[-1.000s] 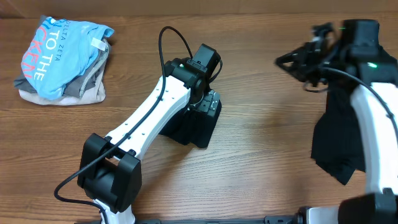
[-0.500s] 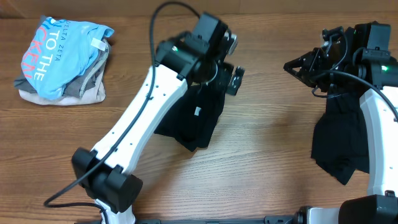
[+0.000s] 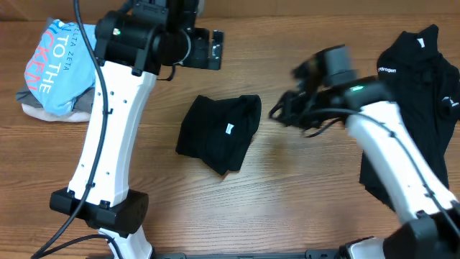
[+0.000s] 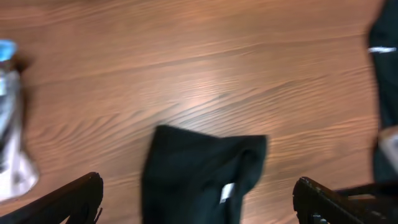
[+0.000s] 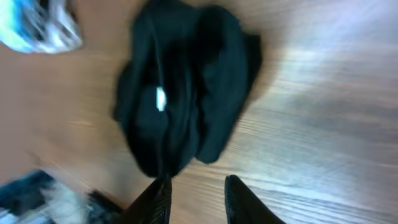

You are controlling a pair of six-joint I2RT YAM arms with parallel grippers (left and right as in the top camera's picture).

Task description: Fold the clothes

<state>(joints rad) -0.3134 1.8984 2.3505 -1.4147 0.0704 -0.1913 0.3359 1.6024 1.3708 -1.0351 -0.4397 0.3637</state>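
Both arms have moved: left fingers [image 4: 68, 202], wide and empty, have lifted clear of the folded black shirt [image 3: 215, 133] resting at the middle of the bench [image 3: 302, 194]; right fingers [image 5: 242, 202], narrowly parted and empty, have swung toward it, presumably to tidy it; unfolded black shirt [image 3: 424, 79] waits at right.

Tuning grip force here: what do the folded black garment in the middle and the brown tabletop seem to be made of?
The folded black garment looks like soft matte knit fabric, perhaps cotton: it slumps in rounded folds. The brown tabletop looks like wood or wood-grain laminate, smooth: grain lines, faint sheen.
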